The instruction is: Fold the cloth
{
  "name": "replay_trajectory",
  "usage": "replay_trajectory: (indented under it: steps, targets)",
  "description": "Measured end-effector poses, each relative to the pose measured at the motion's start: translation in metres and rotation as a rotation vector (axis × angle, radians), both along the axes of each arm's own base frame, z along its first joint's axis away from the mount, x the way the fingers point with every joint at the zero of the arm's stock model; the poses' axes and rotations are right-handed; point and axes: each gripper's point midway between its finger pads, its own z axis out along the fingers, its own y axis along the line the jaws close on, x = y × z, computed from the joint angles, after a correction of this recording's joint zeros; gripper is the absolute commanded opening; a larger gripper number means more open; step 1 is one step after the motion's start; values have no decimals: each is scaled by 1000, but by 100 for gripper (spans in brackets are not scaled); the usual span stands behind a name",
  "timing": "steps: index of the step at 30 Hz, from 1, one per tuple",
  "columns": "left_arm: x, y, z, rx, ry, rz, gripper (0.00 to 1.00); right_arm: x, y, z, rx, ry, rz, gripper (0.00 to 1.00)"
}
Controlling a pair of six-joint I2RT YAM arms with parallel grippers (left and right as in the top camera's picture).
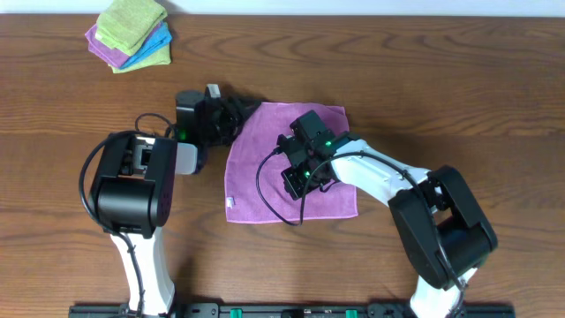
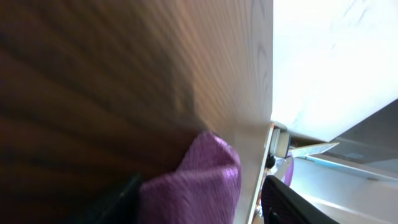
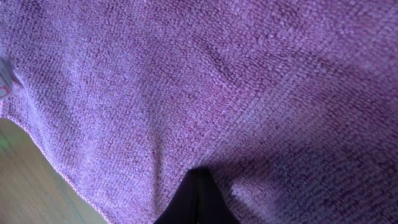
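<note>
The lilac cloth [image 1: 249,157] lies spread on the wooden table, with its top left corner bunched up. My left gripper [image 1: 237,117] is at that corner. In the left wrist view the raised corner of the cloth [image 2: 199,180] stands between the open fingers of the left gripper [image 2: 205,204], with a gap to the right finger [image 2: 292,202]. My right gripper [image 1: 300,177] is over the middle of the cloth. In the right wrist view the right gripper [image 3: 198,182] is shut, its tips pressed down into the cloth [image 3: 217,81]. A small white tag [image 3: 5,81] shows at the edge.
A stack of folded green, blue and purple cloths [image 1: 132,34] sits at the far left corner of the table [image 1: 441,71]. A black cable [image 1: 262,181] loops over the cloth beside the right gripper.
</note>
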Motion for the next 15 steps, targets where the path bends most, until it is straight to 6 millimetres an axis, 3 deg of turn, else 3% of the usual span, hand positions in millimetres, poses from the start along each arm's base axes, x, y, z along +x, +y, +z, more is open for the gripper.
replay_trajectory:
  steps: [7,15]
  targets:
    - [19,35,14,-30,-39,36,61,0,-1,0,-7,3,-1,2]
    - [28,43,42,-74,-163,15,59,0,-2,0,-11,4,-2,2]
